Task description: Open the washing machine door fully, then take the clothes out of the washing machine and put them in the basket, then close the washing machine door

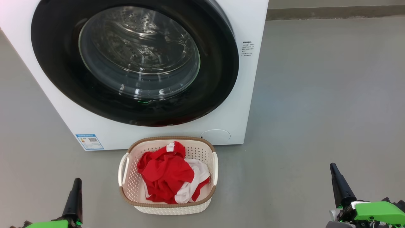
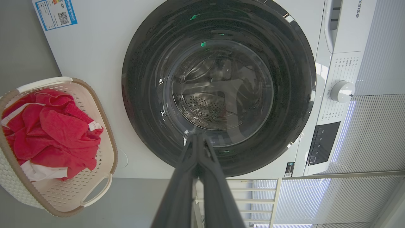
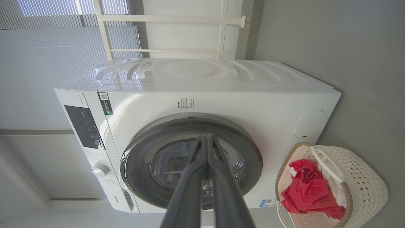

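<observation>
The washing machine (image 1: pixel 250 95) stands in front of me, its round black-rimmed door (image 1: pixel 136 60) lying flat against the front, glass window over the steel drum. On the floor before it sits the cream basket (image 1: pixel 167 205) holding the red and white clothes (image 1: pixel 167 174). My left gripper (image 1: pixel 76 182) rests at the lower left, shut and empty, left of the basket. Off at the lower right my right gripper (image 1: pixel 333 166) is also shut on nothing. In the left wrist view the fingers (image 2: pixel 197 139) meet in front of the door (image 2: pixel 218 85); the right wrist view shows its fingers (image 3: pixel 207 139) together.
Grey floor (image 1: pixel 316 95) spreads wide to the right of the machine. The control panel with a white knob (image 2: pixel 343 91) runs along the machine's top. A skirting line and wall (image 1: pixel 335 9) lie behind at the right.
</observation>
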Robot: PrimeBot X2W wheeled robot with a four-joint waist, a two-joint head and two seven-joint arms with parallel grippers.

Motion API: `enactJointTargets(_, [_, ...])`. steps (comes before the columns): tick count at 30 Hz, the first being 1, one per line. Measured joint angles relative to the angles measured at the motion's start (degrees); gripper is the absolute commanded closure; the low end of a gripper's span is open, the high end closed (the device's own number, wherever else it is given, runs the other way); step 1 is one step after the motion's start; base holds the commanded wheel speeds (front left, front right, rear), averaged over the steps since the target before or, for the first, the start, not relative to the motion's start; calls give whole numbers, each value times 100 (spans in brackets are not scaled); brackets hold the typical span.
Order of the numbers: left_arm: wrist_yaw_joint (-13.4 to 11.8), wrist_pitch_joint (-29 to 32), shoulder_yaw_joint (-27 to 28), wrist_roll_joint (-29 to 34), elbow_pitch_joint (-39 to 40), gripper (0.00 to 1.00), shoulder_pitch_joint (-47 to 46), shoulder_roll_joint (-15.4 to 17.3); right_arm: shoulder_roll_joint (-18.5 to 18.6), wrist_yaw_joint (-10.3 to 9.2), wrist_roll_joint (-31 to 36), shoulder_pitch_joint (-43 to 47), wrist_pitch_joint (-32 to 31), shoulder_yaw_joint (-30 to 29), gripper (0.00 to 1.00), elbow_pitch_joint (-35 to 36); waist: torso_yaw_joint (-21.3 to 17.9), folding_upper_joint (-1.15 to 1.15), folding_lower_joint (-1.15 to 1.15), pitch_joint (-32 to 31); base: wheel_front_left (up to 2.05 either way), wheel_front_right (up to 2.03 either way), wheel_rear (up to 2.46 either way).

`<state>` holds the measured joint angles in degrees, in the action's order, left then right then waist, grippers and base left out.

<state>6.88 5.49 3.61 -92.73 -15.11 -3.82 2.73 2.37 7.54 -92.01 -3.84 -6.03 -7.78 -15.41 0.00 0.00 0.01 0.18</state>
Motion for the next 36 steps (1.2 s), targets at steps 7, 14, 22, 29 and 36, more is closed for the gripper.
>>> enactJointTargets(7, [0,4,7,0,-1,100,0,-2,0,0,0,0,-1,0,100,0,0,0,0,0,0,0,0])
enactJointTargets(14, [0,5,13,0,-1,100,0,-7,0,0,0,0,-1,0,100,0,0,0,0,0,0,0,0])
enactJointTargets(22, [0,7,22,1,-1,100,0,-10,0,0,0,0,-1,-1,100,0,0,0,0,0,0,0,0])
enactJointTargets(29, [0,7,27,1,-1,100,0,-11,0,0,0,0,-1,-1,100,0,0,0,0,0,0,0,0])
enactJointTargets(36, [0,7,33,1,-1,100,0,-13,0,0,0,0,-1,-1,100,0,0,0,0,0,0,0,0])
